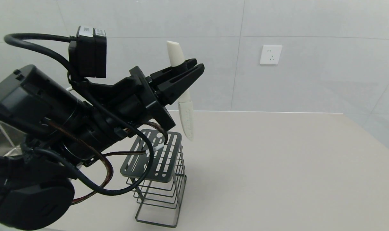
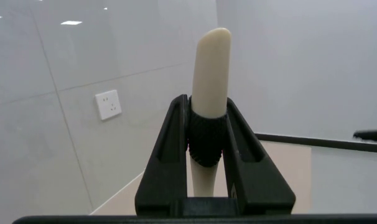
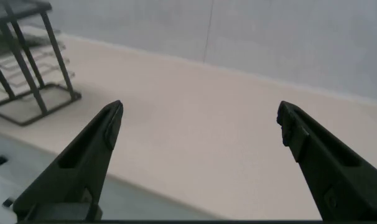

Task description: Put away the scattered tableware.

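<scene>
The white knife is hanging blade-down with its handle up. Its tip is hovering just above the back right corner of the slotted rack and is not yet entering any slot. The left gripper is clenching the handle from both sides. The rack is standing on the bench toward its left edge, nearer the front than the back. The right gripper is hanging near the bench's front edge, jaws spread wide and gripping nothing. As I am judging it, the pick-up is looking finished — lowering the blade into a slot and releasing it is what is remaining.
</scene>
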Controlling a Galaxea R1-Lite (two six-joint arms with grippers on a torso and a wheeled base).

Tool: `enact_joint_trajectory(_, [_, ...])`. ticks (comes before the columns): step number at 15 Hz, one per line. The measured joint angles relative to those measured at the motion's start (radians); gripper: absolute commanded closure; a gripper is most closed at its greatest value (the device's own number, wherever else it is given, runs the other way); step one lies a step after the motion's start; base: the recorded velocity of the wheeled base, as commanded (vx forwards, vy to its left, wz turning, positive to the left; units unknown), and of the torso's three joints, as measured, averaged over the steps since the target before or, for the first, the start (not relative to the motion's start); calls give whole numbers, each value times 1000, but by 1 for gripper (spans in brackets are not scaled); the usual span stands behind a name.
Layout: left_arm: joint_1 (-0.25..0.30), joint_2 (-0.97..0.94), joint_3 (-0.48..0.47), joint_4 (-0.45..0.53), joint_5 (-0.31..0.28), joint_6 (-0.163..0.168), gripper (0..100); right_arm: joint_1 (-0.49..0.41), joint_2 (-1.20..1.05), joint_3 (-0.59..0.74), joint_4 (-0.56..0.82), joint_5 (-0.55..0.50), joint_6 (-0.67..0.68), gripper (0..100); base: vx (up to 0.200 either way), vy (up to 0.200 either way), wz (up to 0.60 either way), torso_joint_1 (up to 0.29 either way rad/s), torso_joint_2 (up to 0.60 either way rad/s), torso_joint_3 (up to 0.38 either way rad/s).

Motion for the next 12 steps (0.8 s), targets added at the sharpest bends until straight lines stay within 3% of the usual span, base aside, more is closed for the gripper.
enact_joint_trajectory(3, [-3,-14,-8,24,87,-1,100,-1,-9,0,5,-76,20,0,0,0,0,0,0,0])
enact_joint_trajectory(5, [-1,-13,-8,30,187,-1,100,-1,-10,0,47,-225,28,0,0,0,0,0,0,0])
enact_joint_trajectory(7, [2,-15,-8,63,274,7,100,-1,-11,-1,68,-265,85,0,0,0,0,0,0,0])
enact_joint_trajectory(12, [-2,-47,-45,194,394,83,100,-1,-11,-3,67,-266,90,0,0,0,0,0,0,0])
